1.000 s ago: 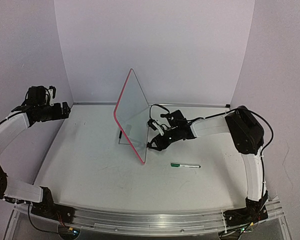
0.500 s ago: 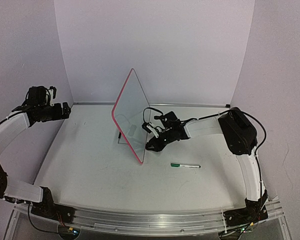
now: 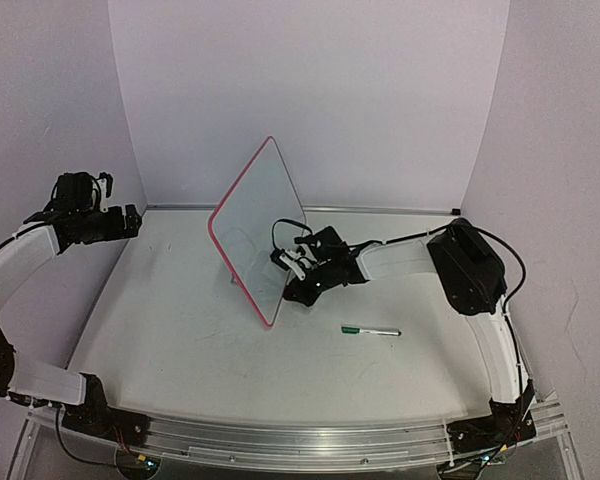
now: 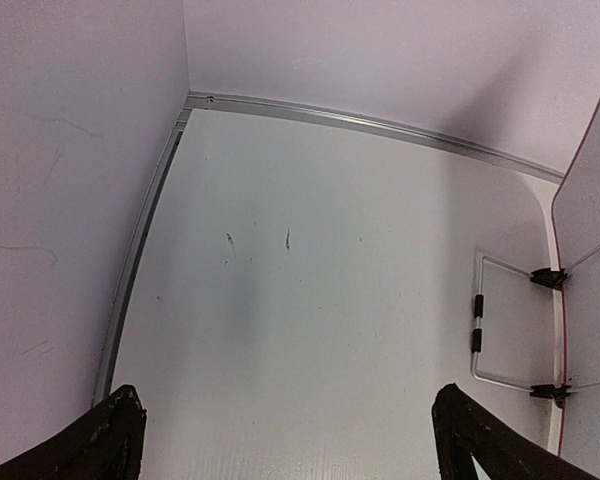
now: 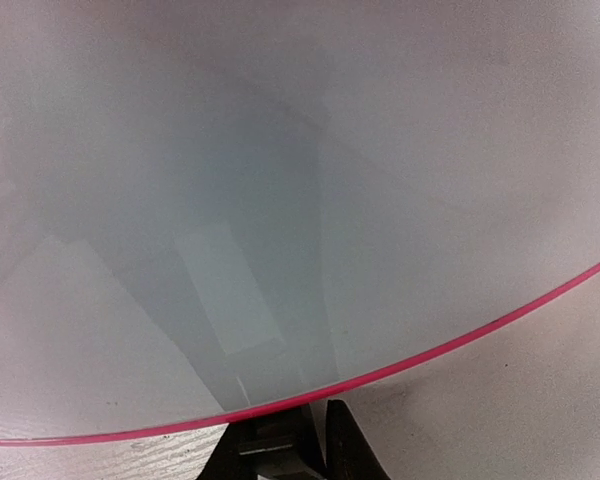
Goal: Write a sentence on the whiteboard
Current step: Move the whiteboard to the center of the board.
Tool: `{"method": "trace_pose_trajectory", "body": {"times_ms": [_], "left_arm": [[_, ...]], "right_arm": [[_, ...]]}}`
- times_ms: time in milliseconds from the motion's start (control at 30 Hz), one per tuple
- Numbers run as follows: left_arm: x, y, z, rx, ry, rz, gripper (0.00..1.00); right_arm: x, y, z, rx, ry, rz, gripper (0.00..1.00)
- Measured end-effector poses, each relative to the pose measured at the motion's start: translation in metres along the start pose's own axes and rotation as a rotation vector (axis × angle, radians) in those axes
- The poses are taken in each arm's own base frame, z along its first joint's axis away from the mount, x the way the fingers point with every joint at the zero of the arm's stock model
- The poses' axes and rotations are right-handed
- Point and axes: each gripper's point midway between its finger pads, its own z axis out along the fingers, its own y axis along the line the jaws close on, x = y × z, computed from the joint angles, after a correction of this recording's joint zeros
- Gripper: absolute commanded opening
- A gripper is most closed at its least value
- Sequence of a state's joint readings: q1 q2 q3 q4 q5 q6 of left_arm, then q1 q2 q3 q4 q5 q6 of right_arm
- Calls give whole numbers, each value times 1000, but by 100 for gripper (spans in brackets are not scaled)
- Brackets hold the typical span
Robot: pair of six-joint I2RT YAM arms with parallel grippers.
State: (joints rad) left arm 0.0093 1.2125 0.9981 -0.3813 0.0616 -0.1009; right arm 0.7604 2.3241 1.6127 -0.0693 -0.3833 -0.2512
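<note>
Mostly cut off beneath the whiteboard (image 5: 280,200), right pincer (image 5: 315,445) has unclear closure; left pincer (image 4: 285,410) gapes empty.

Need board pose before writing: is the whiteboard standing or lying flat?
Standing. The whiteboard rises on edge from the table in the top view, propped by its wire stand, seen in the left wrist view.

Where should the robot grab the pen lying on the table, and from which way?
Probably best to grab the pen around the middle of its white barrel, coming straight down from above. It lies flat on the table, pointing left to right, green cap at the left end, so the fingers should close across its thin width.
</note>
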Motion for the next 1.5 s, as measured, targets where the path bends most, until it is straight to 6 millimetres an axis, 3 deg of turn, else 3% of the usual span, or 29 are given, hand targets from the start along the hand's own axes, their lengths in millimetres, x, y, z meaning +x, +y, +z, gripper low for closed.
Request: {"method": "trace_pose_trajectory", "body": {"times_ms": [133,467,767,1200,1500], "left_arm": [[0,0,0,0,0,0,99],[0,0,0,0,0,-2,99],[0,-3,-1,16,0,-7,99],[-11,-6,-17,26,-50,-19,99],[-12,-6,-18,26,-53,-25,99]], "right_arm": [[-7,9,6,43,-27,-63,0],[-6,29,8,231,-65,-4,0],[2,42,2,443,-46,223,0],[11,27,-26,707,-49,531,0],[15,17,-25,796,-82,645,0]]}}
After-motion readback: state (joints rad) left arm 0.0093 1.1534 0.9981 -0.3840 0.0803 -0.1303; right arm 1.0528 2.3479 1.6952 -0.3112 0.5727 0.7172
